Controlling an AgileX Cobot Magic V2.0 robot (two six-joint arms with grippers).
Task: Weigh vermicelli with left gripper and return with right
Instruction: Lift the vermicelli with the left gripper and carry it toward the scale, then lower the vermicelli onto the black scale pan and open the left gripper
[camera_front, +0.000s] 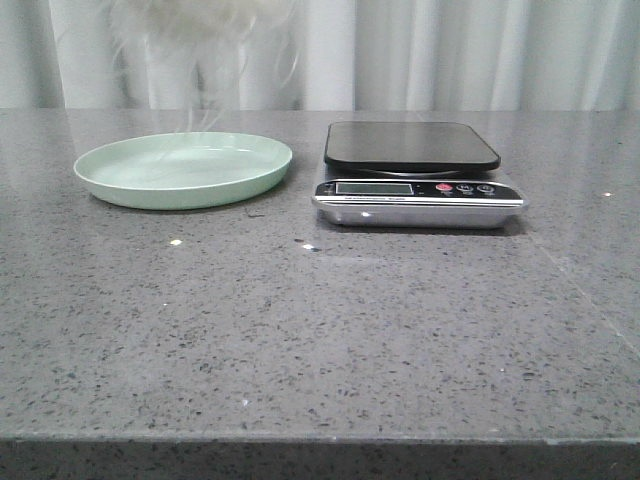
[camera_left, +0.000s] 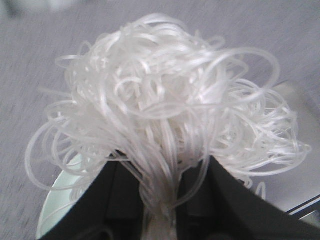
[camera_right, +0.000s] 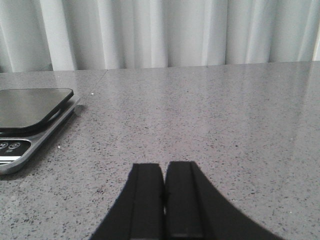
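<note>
Now the left gripper pinches the vermicelli between its fingers, strands fanning beyond them, above the green plate; right gripper fingers nearly touch, holding nothing.

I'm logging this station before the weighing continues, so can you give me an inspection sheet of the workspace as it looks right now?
Surface: grey speckled stone table, a few small bright specks on it.
Job's things: vermicelli lifted off the table, a fluffy tangle pinched at its base; pale green plate bare; scale with a dark bare platform, its display unreadable.
Clutter: nothing seen.
Grippers: left gripper shut on the vermicelli, above the plate's edge; right gripper closed and holding nothing, low over the table beside the scale.
Cables: nothing seen.
Surroundings: pale pleated curtain behind the table.
</note>
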